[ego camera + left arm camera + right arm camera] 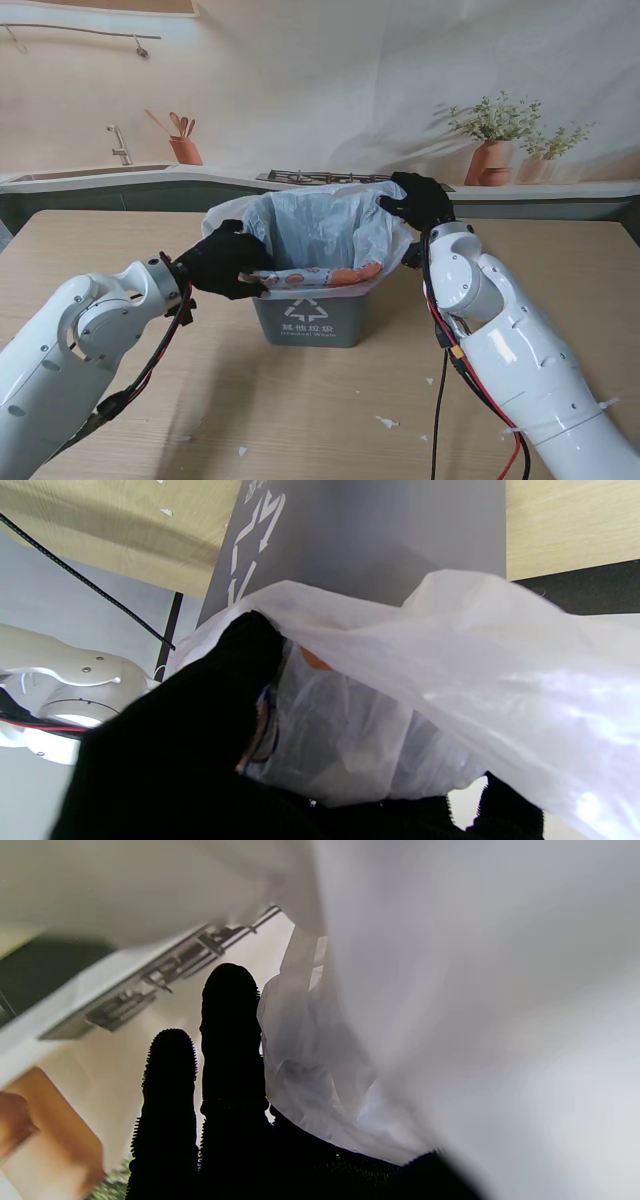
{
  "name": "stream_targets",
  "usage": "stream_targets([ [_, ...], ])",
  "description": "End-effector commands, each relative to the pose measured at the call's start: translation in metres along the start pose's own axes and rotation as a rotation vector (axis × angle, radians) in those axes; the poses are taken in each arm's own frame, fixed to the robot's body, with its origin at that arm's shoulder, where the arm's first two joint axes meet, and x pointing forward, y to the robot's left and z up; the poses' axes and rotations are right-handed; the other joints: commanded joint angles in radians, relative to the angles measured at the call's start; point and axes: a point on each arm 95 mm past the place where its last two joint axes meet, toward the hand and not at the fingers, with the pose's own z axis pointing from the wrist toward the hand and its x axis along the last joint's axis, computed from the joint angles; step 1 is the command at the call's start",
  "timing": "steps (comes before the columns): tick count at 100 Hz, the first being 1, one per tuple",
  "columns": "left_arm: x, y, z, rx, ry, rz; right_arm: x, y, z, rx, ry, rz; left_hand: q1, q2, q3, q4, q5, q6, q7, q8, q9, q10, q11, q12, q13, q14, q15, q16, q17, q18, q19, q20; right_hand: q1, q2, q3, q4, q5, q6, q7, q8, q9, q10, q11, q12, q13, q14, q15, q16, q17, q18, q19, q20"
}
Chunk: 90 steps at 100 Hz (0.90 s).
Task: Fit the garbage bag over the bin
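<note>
A: Nearest me, paper scraps (386,422) dot the wooden table (320,400). Mid-table stands the grey bin (310,320), recycling mark facing me.

B: And the left hand (222,262)?

A: Black-gloved, fingers closed on the white garbage bag (325,228) at the bin's near-left rim; the bag's edge drapes over its fingers (240,650).

B: The right hand (420,200)?

A: At the far-right corner, fingers curled into the film. Wrist view shows two fingers (230,1030) straight beside the plastic, so its grip I cannot tell.

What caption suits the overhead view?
Two robot hands, left and right, stretch a garbage bag over a bin.
</note>
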Motion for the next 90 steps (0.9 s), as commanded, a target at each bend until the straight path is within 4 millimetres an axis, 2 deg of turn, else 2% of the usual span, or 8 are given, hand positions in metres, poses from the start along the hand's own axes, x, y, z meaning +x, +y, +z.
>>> stream_targets([
  [1,0.001,0.012,0.000,-0.044,0.003,-0.009,-0.003,-0.008,0.004,0.020,-0.040,0.007,0.021,-0.010,0.065,-0.024,0.020,-0.119,0.043,0.027,0.018,-0.047,-0.008,0.015,0.048,-0.014,0.017,0.017,-0.018,-0.080,0.050,0.015,0.022,0.081,-0.003,0.015,0.005,-0.042,0.035,0.004,-0.003,0.006,0.053,0.022,-0.017,0.002,0.026,0.017,-0.017,-0.015,0.048,0.010],
  [17,0.001,0.012,0.001,-0.045,0.008,-0.005,-0.020,-0.019,0.010,0.064,-0.128,0.000,0.017,-0.013,0.070,-0.026,0.021,-0.127,0.044,0.029,0.020,-0.054,-0.012,0.017,0.050,-0.020,0.018,0.016,-0.020,-0.079,0.052,0.015,0.029,0.093,-0.020,0.015,-0.002,-0.037,0.043,0.004,-0.010,0.010,0.062,0.022,-0.021,0.008,0.034,0.022,-0.020,-0.021,0.057,0.015],
  [37,0.001,0.013,0.002,-0.048,0.009,-0.005,-0.034,-0.033,0.010,0.137,-0.250,0.031,0.013,-0.014,0.075,-0.028,0.021,-0.127,0.044,0.030,0.023,-0.053,-0.015,0.020,0.049,-0.022,0.019,0.016,-0.020,-0.079,0.052,0.015,0.037,0.057,0.003,0.029,0.023,-0.031,0.044,-0.016,0.000,0.030,0.059,0.012,-0.021,0.029,0.036,0.023,-0.018,-0.018,0.067,0.022],
  [77,0.001,0.014,0.004,-0.040,-0.001,-0.012,-0.056,-0.053,-0.002,0.221,-0.250,0.046,0.019,-0.009,0.066,-0.027,0.029,-0.100,0.042,0.025,0.027,-0.036,-0.008,0.020,0.053,-0.012,0.023,0.016,-0.020,-0.072,0.046,0.011,0.037,0.032,0.031,0.018,0.013,-0.021,0.027,-0.039,-0.016,0.027,0.026,-0.015,-0.031,0.031,0.015,0.016,-0.018,-0.017,0.066,0.023],
  [90,0.001,0.014,0.004,-0.041,-0.001,-0.010,-0.061,-0.056,-0.005,0.235,-0.231,0.062,0.018,-0.009,0.065,-0.026,0.031,-0.099,0.040,0.022,0.028,-0.037,-0.007,0.018,0.054,-0.013,0.022,0.016,-0.018,-0.073,0.047,0.011,0.012,0.027,0.030,0.017,-0.034,0.004,0.006,-0.059,-0.067,0.026,0.002,-0.034,-0.064,0.034,-0.002,0.013,-0.034,-0.012,0.041,0.013],
])
